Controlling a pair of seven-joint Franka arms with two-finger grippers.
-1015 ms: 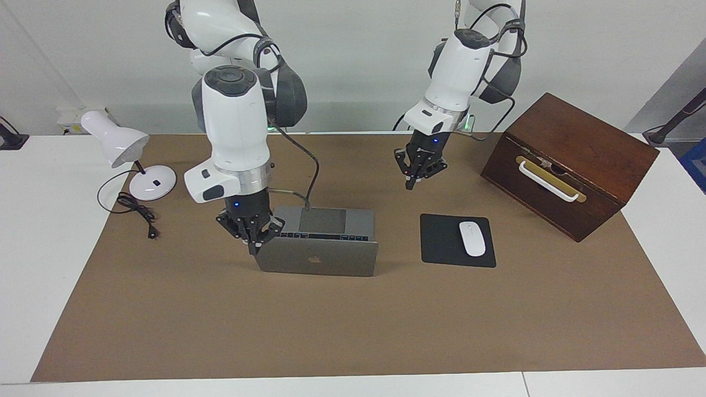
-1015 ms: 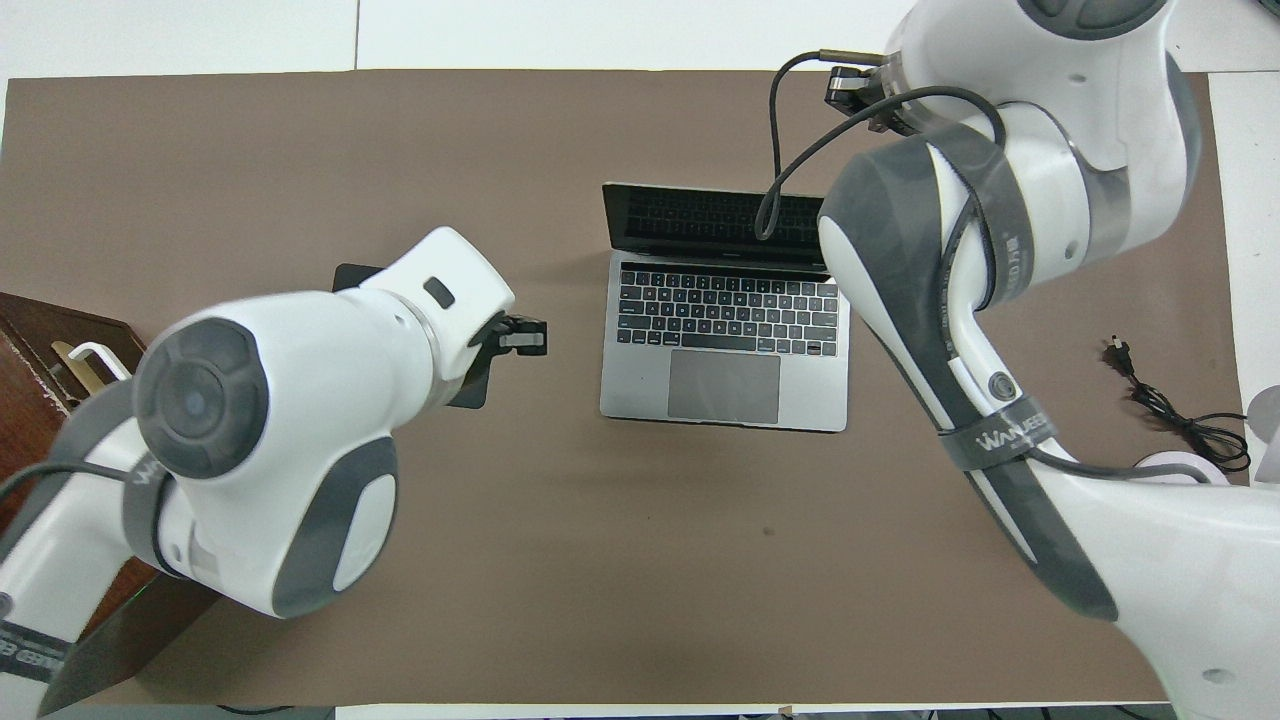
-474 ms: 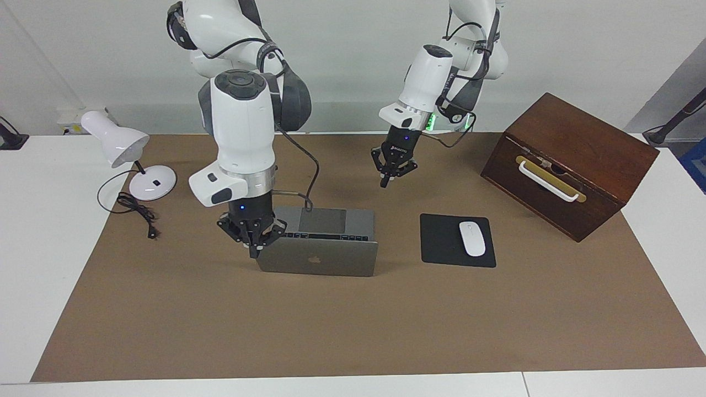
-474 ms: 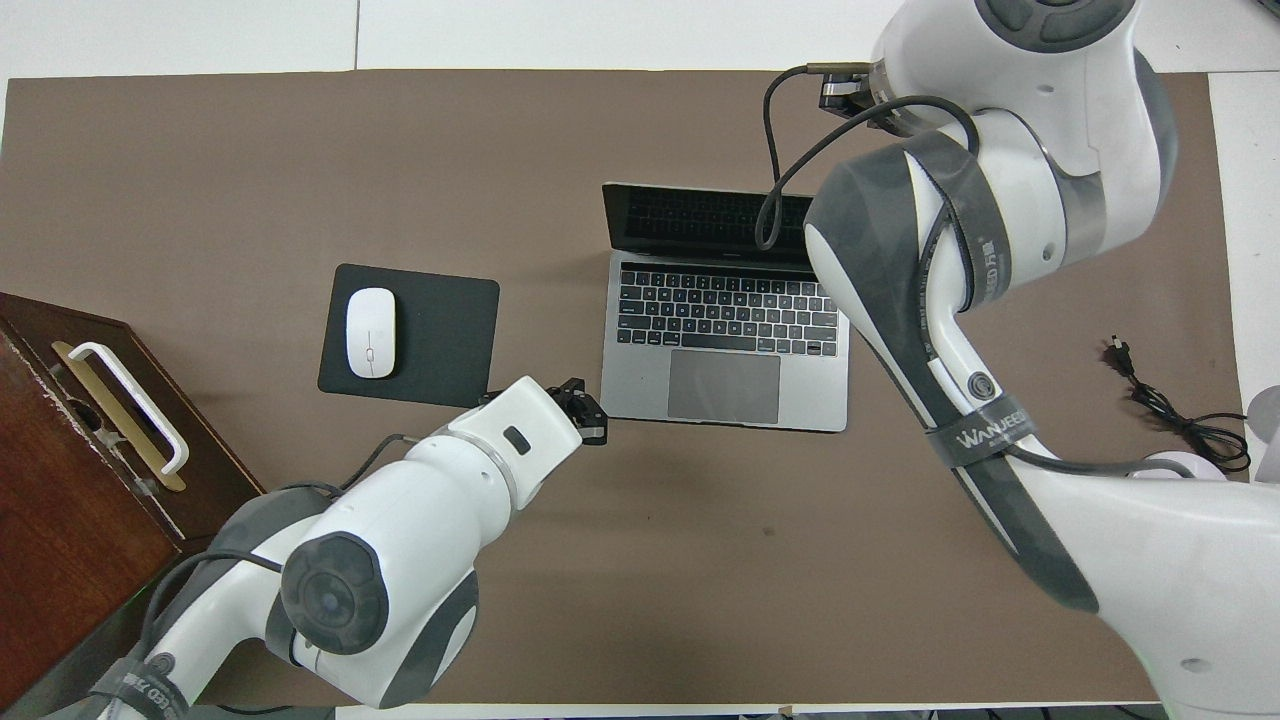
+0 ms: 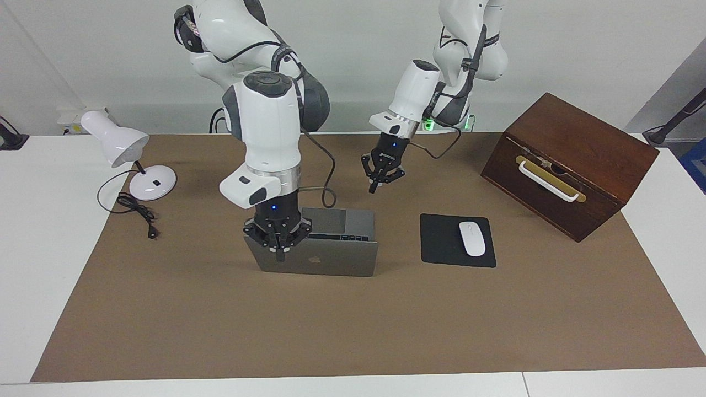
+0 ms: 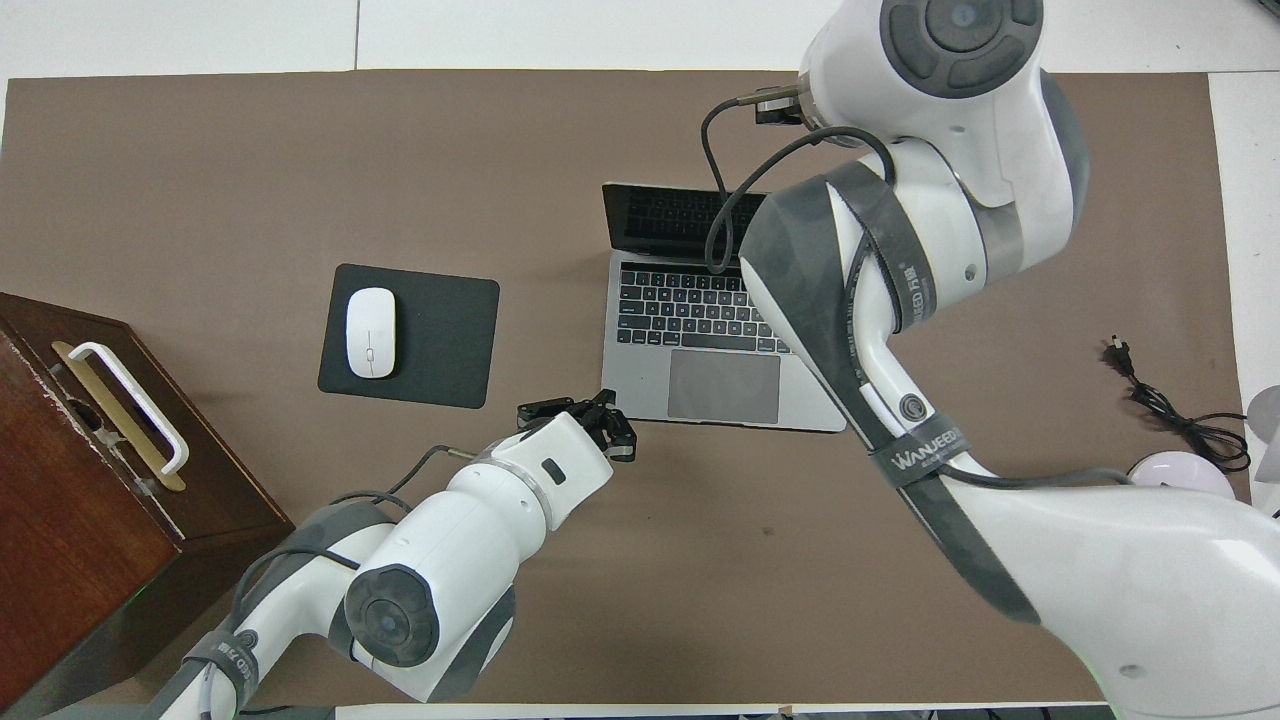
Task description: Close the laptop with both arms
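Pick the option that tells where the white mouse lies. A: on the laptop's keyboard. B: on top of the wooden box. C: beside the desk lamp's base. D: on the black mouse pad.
D: the white mouse rests on the black mouse pad, which lies on the table between the laptop and the wooden box.
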